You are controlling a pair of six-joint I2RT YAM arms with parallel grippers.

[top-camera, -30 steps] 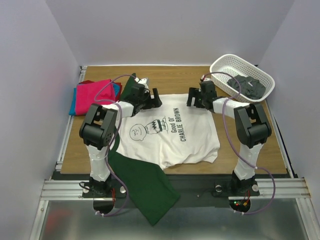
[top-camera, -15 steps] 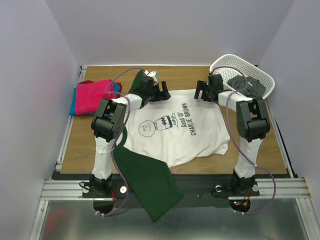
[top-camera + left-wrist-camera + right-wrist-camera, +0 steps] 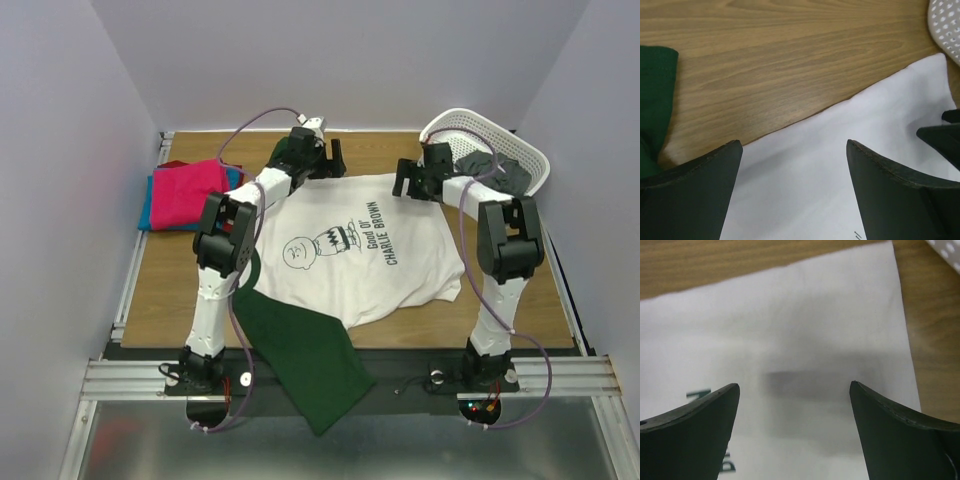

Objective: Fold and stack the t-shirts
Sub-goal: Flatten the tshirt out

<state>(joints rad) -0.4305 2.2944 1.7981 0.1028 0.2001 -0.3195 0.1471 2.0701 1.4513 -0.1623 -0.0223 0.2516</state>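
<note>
- Your white t-shirt (image 3: 360, 250) lies spread print-up across the middle of the worktop (image 3: 150, 290). One green sleeve (image 3: 305, 370) hangs off the near edge.
- Your left hand (image 3: 793, 145) hovers over the shirt's far border with its jaws wide and nothing held. The right hand (image 3: 793, 385) is just as wide and empty over the shirt's far right corner, near the basket (image 3: 445, 122).
- Expect light, limp cloth that sags, creases and probably slides on the smooth wood. Pinch it at the border and the corner with both hands together, and lift it evenly.
- Count one white shirt laid out. At the left edge the folded pile (image 3: 185, 190) shows magenta on top, with blue and red slivers beneath, likely three shirts.
- There is one basket in the far right corner. It holds dark cloth (image 3: 490, 172), and you cannot tell how many pieces.
</note>
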